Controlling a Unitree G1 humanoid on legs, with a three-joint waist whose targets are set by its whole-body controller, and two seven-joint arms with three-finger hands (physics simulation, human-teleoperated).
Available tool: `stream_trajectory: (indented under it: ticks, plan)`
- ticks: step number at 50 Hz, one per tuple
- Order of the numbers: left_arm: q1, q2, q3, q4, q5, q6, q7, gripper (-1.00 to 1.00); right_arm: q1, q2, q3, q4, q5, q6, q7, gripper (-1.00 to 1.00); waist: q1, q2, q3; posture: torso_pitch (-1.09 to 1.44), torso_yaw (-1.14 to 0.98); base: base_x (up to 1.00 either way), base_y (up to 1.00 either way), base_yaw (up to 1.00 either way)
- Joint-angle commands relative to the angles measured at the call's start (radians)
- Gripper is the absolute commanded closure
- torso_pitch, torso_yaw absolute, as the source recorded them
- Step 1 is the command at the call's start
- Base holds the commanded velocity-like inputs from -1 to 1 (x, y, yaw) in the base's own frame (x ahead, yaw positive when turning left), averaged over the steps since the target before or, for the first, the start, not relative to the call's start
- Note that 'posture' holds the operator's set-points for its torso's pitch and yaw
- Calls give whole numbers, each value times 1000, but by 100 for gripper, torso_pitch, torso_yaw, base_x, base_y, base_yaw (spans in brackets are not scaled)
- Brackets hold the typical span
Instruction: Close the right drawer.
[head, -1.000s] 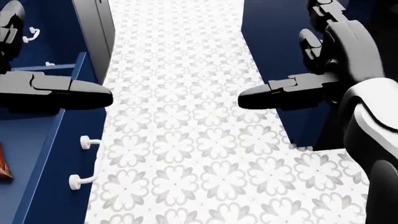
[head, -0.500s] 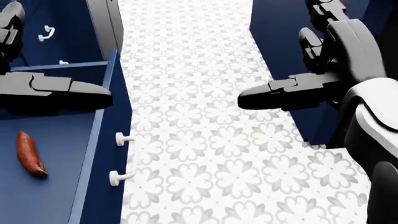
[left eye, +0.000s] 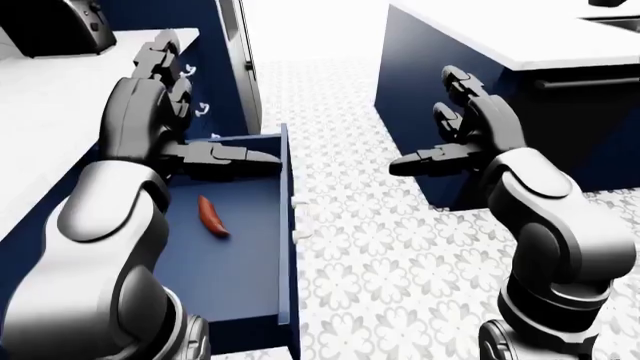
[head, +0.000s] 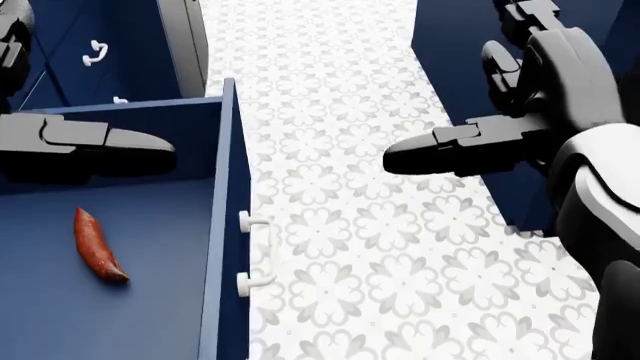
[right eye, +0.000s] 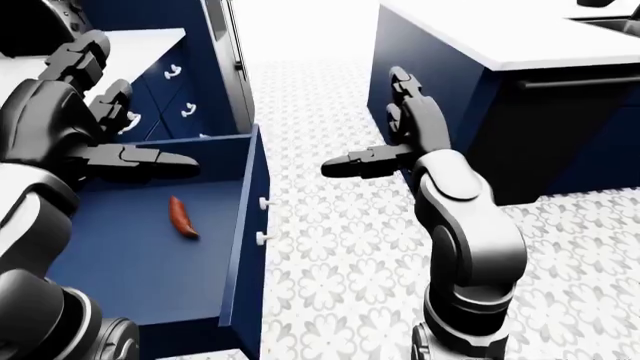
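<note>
Patterned grey-and-white floor tiles (left eye: 400, 262) are running between two banks of navy cabinets, and in the left-eye view the open drawer (left eye: 285, 225) is standing pulled well out on the left, one reddish sausage-shaped item (left eye: 213, 217) lying inside it. The left hand (left eye: 215, 155) is hovering over the drawer's far end, one finger stretched out and the others raised, gripping nothing; the right hand (left eye: 440, 154) is hanging over the floor, well apart from the drawer, one finger stretched out and the others raised, also empty. Moving to the head view, the whole picture is shifting: a second ago less of the drawer was showing, and now its interior and front panel are sliding further in from the left, so the camera is turning toward it, not the drawer moving. That is putting the white handle (head: 258, 255) squarely in sight, with two mounting posts counted on one drawer front, which I judge is lining things up for a push. Across in the right-eye view, one white-topped island (right eye: 520, 45) is sitting on the right, and three small white pulls (right eye: 172, 72) are showing on the far cabinets. The drawer is remaining fully open, nothing touching it yet.
</note>
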Motion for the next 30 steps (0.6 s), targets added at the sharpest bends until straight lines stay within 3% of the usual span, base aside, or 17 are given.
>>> stream_trajectory:
  ticks: [1, 8, 10, 11, 12, 13, 14, 16, 19, 22, 23, 24, 25, 26, 30]
  plan:
    - [-39, 5, -5, -21, 0, -29, 1, -100, -34, -19, -26, -33, -7, -30, -6, -100, -8, 3, -28, 0, 0, 0, 22, 0]
    - [-49, 9, -7, -29, 1, -15, 0, -100, -36, -18, -25, -40, -5, -22, -10, -100, -12, -64, -21, 0, 0, 0, 22, 0]
    - [-47, 8, -7, -25, 1, -19, 0, -100, -36, -17, -24, -37, -5, -25, -11, -100, -10, -103, -25, 0, 0, 0, 21, 0]
    - [-44, 7, -7, -25, 1, -22, 0, -100, -36, -16, -22, -36, -6, -27, -12, -100, -9, -137, -36, 0, 0, 0, 21, 0]
    - [-42, 6, -8, -25, 1, -24, 0, -100, -34, -16, -21, -32, -6, -31, -12, -100, -17, -92, -25, 0, 0, 0, 22, 0]
    - [-41, 7, -7, -27, 1, -23, 0, -100, -33, -16, -22, -36, -6, -28, -12, -100, -8, -111, -29, 0, 0, 0, 23, 0]
    - [-40, 7, -6, -29, 1, -22, -1, -100, -33, -16, -23, -38, -5, -27, -11, -100, -9, -113, -34, 0, 0, 0, 23, 0]
    - [-40, 7, -6, -28, 1, -23, -1, -100, -36, -16, -22, -36, -5, -26, -12, -100, -6, -104, -39, 0, 0, 0, 23, 0]
    - [-43, 7, -9, -29, 2, -20, 0, -100, -36, -16, -21, -39, -5, -23, -12, -100, -4, -73, -22, 0, 0, 0, 22, 0]
    - [-45, 7, -12, -26, 3, -20, 1, -100, -40, -18, -23, -40, -5, -19, -12, -100, -11, -17, -23, 0, 0, 0, 22, 0]
    - [-46, 7, -13, -23, 3, -22, 1, -100, -39, -17, -21, -38, -5, -22, -12, -100, -14, 23, -34, 0, 0, 0, 23, 0]
    - [-47, 8, -15, -22, 4, -21, 1, -100, -39, -17, -21, -33, -6, -26, -11, -100, -22, 32, -47, 0, 0, 0, 23, 0]
    - [-52, 9, -16, -25, 5, -14, 1, -100, -40, -17, -21, -32, -6, -26, -11, -100, -10, 14, -31, 0, 0, 0, 22, 0]
    - [-56, 12, -18, -30, 7, -7, 2, -100, -41, -17, -21, -36, -5, -22, -11, -100, -14, 18, -24, 0, 0, 0, 21, 0]
    - [-66, 13, -25, -36, 11, 6, 0, -100, -45, -19, -23, -35, -4, -19, -11, -100, -13, -25, -25, 0, 0, 0, 22, 0]
